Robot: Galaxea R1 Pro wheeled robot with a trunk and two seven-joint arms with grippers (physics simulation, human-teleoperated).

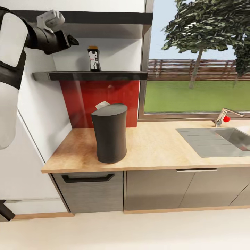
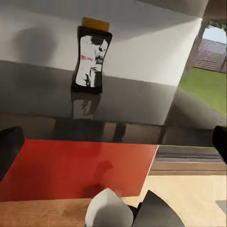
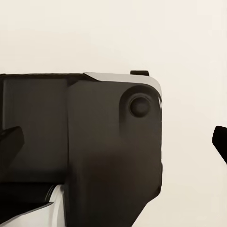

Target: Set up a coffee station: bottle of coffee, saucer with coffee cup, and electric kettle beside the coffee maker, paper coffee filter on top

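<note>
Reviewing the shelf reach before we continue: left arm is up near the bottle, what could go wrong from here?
1. The tall black coffee bottle with the orange cap stands alone on the glossy dark shelf; a nudge from the open left hand could topple it.
2. The dark grey tapered coffee maker sits right below on the wooden countertop, so a dropped bottle may strike it or the white paper filter.

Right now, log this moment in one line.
left tool: open, facing bottle | bottle: upright on shelf | coffee maker: on counter
</note>
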